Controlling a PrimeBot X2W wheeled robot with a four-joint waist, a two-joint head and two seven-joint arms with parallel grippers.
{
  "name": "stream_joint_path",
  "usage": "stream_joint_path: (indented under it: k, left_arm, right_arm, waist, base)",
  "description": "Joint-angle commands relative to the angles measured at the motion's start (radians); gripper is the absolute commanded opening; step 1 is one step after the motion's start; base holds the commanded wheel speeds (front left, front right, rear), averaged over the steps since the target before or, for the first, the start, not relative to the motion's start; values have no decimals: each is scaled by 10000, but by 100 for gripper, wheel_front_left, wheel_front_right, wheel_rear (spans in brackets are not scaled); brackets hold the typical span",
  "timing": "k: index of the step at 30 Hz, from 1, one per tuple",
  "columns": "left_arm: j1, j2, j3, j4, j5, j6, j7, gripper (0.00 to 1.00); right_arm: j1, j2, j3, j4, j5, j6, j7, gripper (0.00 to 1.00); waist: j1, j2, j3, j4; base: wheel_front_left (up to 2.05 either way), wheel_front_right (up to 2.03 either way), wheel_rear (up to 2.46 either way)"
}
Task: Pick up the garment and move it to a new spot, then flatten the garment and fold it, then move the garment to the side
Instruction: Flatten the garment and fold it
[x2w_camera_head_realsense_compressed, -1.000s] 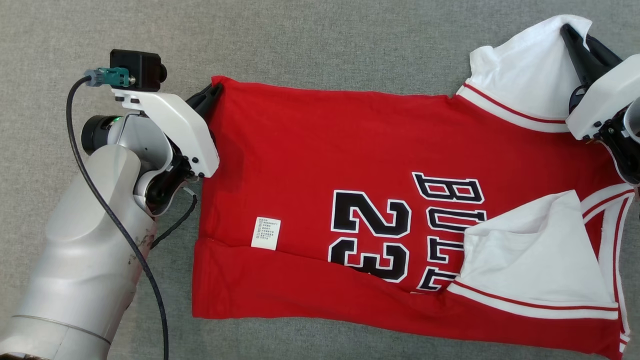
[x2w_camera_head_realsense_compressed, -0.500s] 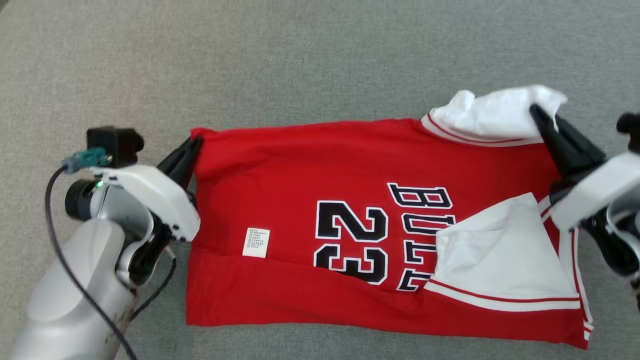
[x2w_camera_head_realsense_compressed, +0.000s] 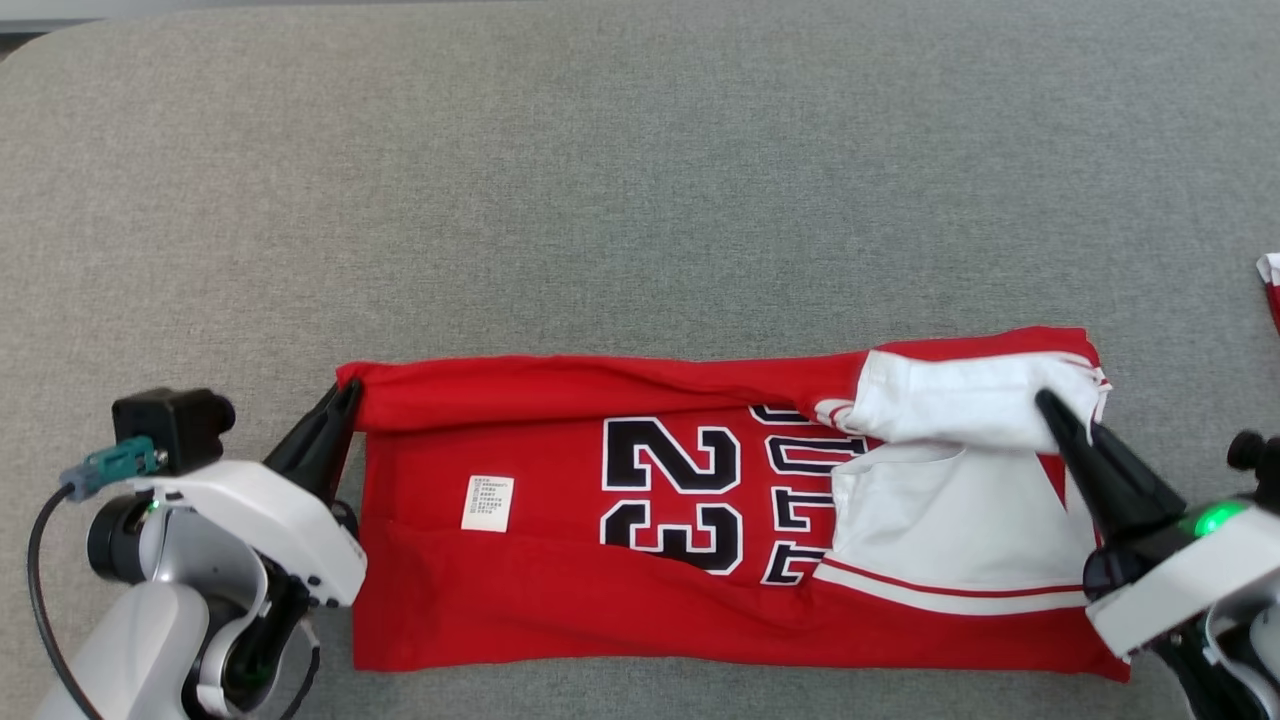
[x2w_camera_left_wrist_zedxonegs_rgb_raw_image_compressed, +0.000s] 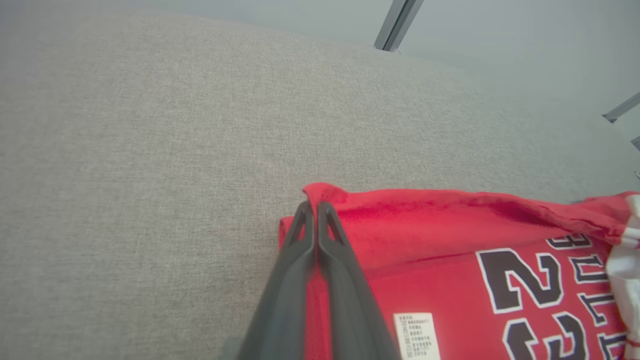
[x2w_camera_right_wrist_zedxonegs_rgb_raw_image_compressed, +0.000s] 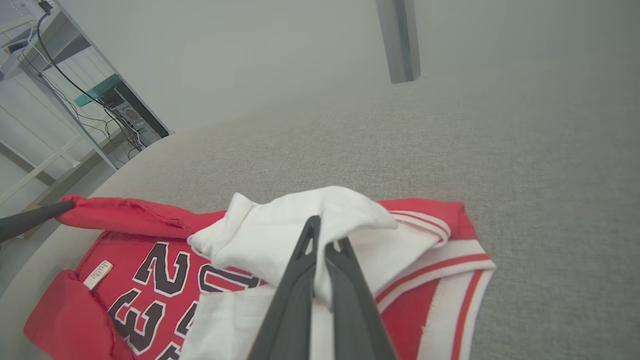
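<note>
1. Garment (x2w_camera_head_realsense_compressed: 560, 590): a red jersey with white sleeves, lying on the grey tabletop (x2w_camera_head_realsense_compressed: 640, 200), its far edge rolled over the print.
2. Left hand (x2w_camera_head_realsense_compressed: 345, 395): fingers together, clamped on the garment's far hem corner.
3. Right hand (x2w_camera_head_realsense_compressed: 1045, 400): fingers together, clamped on the far white sleeve (x2w_camera_head_realsense_compressed: 950, 400).
4. Surroundings: a red-and-white cloth scrap (x2w_camera_head_realsense_compressed: 1270, 280) at the tabletop's right edge, well apart; a cabled rack (x2w_camera_right_wrist_zedxonegs_rgb_raw_image_compressed: 100, 100) beyond.

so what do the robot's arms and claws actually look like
Two long tapering dark grey fingers on each, set in a glossy white wrist shell. The left claw carries a black camera block with a teal connector and a black cable, on a silver-grey forearm. A green light glows behind the right claw.
</note>
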Motion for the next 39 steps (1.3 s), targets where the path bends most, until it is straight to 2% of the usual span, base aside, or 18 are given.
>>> stream_joint_path:
  k: [1,8,13,14,15,16,19,24,27,33,34,39]
  left_arm:
    - [163,76,61,-105,-32,70,13,0]
    - [1217,204,273,-805,-317,629,107,0]
    - [1643,173,339,-975,-529,803,182,0]
    - [1711,141,380,-970,-560,857,167,24]
    - [1763,120,433,-956,-604,922,113,59]
    - [1810,99,461,-932,-635,986,110,100]
    - [1985,57,574,-890,-621,1142,-63,100]
    - [2228,-33,810,-922,-274,1648,-690,100]
    - [2234,-141,944,-1066,-45,1877,-1163,100]
    - [1885,-195,887,-1464,608,2138,-1871,100]
    - [1885,-195,887,-1464,608,2138,-1871,100]
    - [1555,-143,512,-1495,1330,2313,-2107,100]
  right_arm:
    - [182,40,-46,-72,-5,6,-103,0]
    - [1261,492,-95,-430,66,6,-49,0]
    - [1649,709,-102,-314,20,6,71,0]
    - [1703,760,-113,-282,29,6,71,33]
    - [1783,768,-71,-210,26,6,164,65]
    - [1841,778,-55,-163,-28,6,148,100]
    - [1988,916,-122,-158,-34,6,88,100]
    - [2340,1091,-497,-372,-221,6,-156,100]
    - [2496,1407,-1297,-341,-764,7,-287,100]
    - [2425,2621,-3470,-84,-2327,10,-355,100]
    - [2425,2621,-3470,-84,-2327,10,-355,100]
    - [2140,3480,-4611,174,-3976,13,-356,100]
  waist:
    - [0,-1,-38,-46]
    - [0,-1,-162,-248]
    - [0,-1,-183,-304]
    - [0,-1,-193,-312]
    - [0,-1,-211,-321]
    - [0,-1,-244,-320]
    - [0,-1,-362,-343]
    - [0,-1,-577,-396]
    - [0,-1,-713,-427]
    - [0,-1,-1038,-484]
    - [0,-1,-1038,-484]
    - [0,-1,-1319,-425]
  base:
    - [0,0,0]
    - [0,0,0]
    - [0,0,0]
    - [0,0,0]
    - [0,0,0]
    - [0,0,0]
    - [0,0,0]
    - [0,0,0]
    - [0,0,0]
    - [0,0,0]
    - [0,0,0]
    - [0,0,0]
